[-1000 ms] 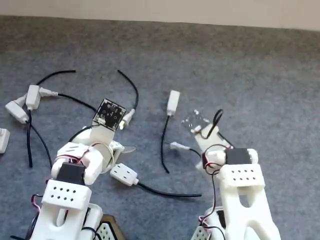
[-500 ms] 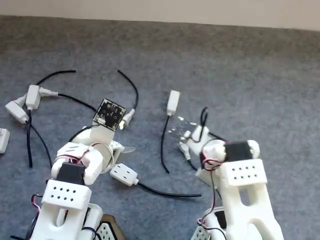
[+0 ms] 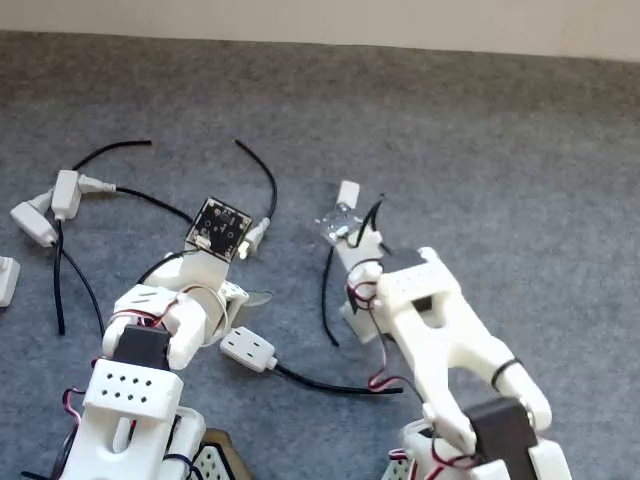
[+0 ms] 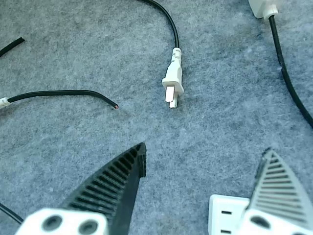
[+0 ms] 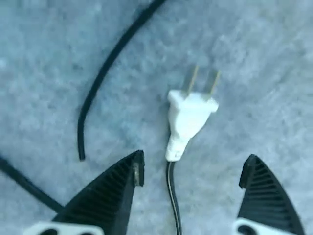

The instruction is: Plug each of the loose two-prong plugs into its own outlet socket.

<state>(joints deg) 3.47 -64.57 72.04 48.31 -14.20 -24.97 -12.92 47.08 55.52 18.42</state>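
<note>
Partway, I judge: two plugs seated at the left. My right gripper (image 5: pixel 195 159) has fingers spread, empty, over loose plug (image 5: pixel 191 113), well off desk (image 3: pixel 520 150) edges. My left gripper (image 4: pixel 205 149) has fingers released; socket (image 4: pixel 225 219) beside them unfilled, second plug (image 4: pixel 173 81) near.

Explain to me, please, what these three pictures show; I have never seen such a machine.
These are two small white robot arms side by side on a grey carpet. One picture looks down from above; the other two come from a camera on each arm's wrist, looking past its two dark fingers. White socket blocks and black cords lie around. The right gripper is open with a two-prong plug before it; the left gripper is open near another plug. Nothing is held.
</note>
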